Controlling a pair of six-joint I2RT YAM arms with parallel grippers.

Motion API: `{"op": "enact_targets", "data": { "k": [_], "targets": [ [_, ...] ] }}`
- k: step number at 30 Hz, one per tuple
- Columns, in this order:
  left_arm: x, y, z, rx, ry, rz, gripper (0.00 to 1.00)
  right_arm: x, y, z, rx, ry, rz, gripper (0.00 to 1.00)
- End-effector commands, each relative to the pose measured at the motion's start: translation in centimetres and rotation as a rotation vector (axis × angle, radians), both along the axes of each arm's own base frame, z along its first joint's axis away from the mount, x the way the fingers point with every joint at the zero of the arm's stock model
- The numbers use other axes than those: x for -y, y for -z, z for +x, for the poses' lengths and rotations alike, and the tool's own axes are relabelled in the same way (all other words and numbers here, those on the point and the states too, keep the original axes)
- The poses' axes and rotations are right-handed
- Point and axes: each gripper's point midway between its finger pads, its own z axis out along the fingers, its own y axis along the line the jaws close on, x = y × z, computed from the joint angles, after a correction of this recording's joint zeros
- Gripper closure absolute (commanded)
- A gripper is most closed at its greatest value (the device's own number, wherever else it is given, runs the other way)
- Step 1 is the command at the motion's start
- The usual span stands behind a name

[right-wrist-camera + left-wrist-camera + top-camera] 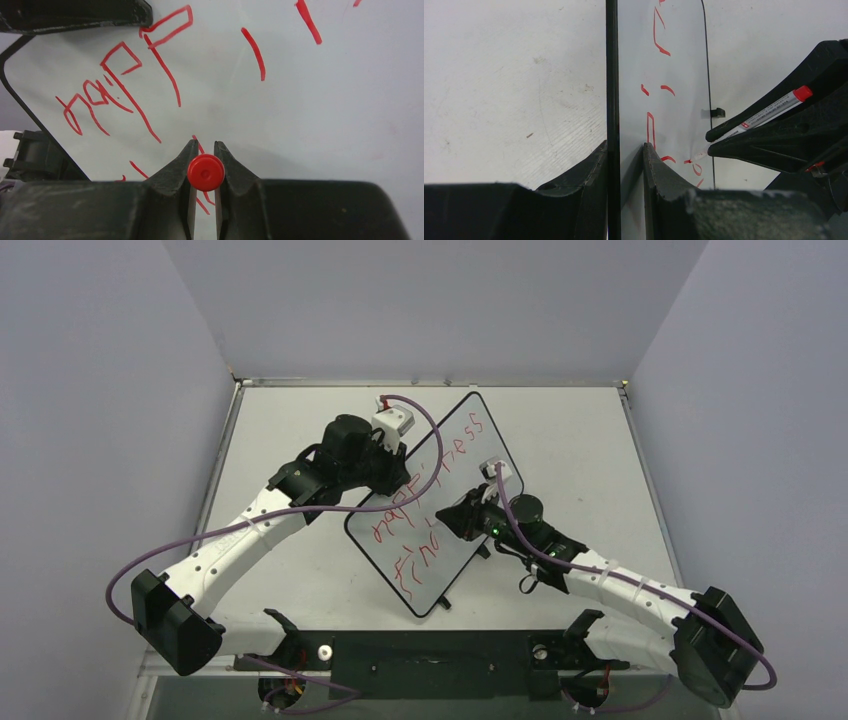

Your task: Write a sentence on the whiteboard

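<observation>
right tool (205, 143) pinched tight on red-capped marker (205, 172), tip down on whiteboard (452, 570). left tool (625, 146) narrow, clamped on the board's black rim. whiteboard lies diagonal mid-bench (570, 440) between both arms. red sentence (455, 455) in two rough lines.

left arm (235, 540) and right arm (625, 585): white shells, black joints, black fingers (175, 175), looping purple cables (300, 512).
</observation>
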Motion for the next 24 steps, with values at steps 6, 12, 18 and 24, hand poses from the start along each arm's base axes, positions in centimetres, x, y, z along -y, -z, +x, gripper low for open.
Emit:
{"op": "enact_targets", "data": {
  "k": [6,12,18,24],
  "targets": [
    [-0.9,-1.7,0.8,0.114,0.001,0.038,1.0,1.6,4.1,-0.7,-0.046,0.046,-0.067,1.0],
    [-0.9,-1.7,0.9,0.113,0.0,0.041,1.0,2.7,5.8,-1.5,-0.071,0.06,-0.09,1.0],
    [-0.9,-1.6,0.9,0.112,0.001,0.041,1.0,3.9,6.4,-2.1,-0.078,0.083,-0.114,1.0],
    [-0.8,-1.7,0.9,0.113,0.003,0.04,1.0,4.8,3.5,-2.4,-0.031,0.095,-0.115,1.0]
  ]
}}
